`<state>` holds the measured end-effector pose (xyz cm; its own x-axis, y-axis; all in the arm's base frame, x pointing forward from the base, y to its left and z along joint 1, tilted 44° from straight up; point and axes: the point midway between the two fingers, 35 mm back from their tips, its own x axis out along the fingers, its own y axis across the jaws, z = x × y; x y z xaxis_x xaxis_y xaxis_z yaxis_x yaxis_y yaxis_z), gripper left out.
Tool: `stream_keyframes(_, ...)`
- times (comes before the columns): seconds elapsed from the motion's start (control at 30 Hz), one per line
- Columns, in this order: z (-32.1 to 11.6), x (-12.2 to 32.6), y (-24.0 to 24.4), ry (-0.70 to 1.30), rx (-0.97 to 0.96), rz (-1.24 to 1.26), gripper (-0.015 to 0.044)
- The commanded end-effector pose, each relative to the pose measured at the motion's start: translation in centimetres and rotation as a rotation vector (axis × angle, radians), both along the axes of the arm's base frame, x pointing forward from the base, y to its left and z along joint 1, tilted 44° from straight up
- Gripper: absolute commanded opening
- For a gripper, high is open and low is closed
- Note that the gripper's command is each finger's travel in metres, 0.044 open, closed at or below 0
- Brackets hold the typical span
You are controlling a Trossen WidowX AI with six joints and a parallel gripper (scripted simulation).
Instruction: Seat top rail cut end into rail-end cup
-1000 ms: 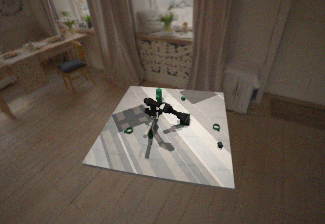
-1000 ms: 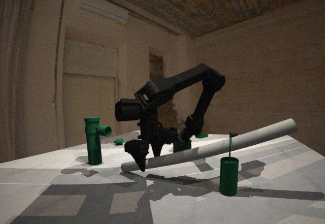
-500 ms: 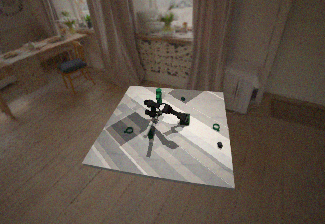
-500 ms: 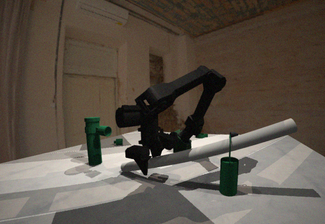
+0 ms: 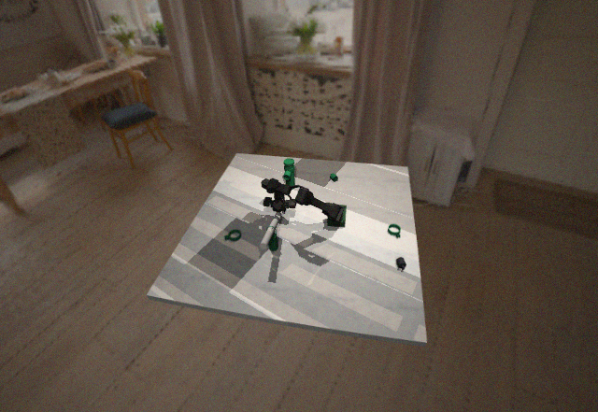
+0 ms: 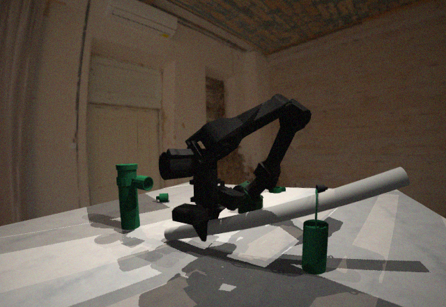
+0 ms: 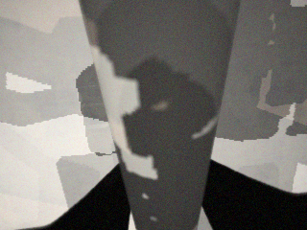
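Observation:
The pale rail point(image 5: 269, 234) point(image 6: 281, 214) point(image 7: 158, 57) slopes through the thin loop cap point(image 6: 316, 208) on the short green post point(image 6: 314, 249) point(image 5: 274, 242). Its high end is at the right in the exterior view; its low end is at or just above the table, short of the big post. My gripper point(image 6: 209, 226) point(image 7: 158, 161) is shut on the rail near that low end, one finger at each side; the far finger is mostly hidden in the exterior view. The big green post point(image 6: 129, 208) point(image 5: 289, 162) stands upright. Its brace band point(image 6: 123, 180) sits just under the cap, with the empty rail-end cup point(image 6: 144, 182) facing the rail side.
A small green fitting point(image 5: 334, 177) point(image 6: 163, 198) lies behind the big post. Two green rings point(image 5: 233, 234) point(image 5: 393, 230) and a small black part point(image 5: 401, 262) lie on the table point(image 5: 337, 308). The arm's base stands behind the rail in the exterior view.

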<state>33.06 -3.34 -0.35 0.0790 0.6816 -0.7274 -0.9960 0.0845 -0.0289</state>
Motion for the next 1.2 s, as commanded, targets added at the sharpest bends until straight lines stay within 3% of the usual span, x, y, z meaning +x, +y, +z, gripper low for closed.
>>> stream_keyframes(0.0,0.0,0.1,0.0,-0.003,0.004,-0.002,0.0097)
stream_keyframes(0.13,0.4,0.0,-0.3,-0.003,0.003,-0.002,0.0)
stream_keyframes(0.63,3.3,-1.2,-9.6,0.034,-0.342,-0.015,0.0)
stream_keyframes(1.17,3.1,-1.1,-9.0,0.038,-0.321,-0.014,0.0)
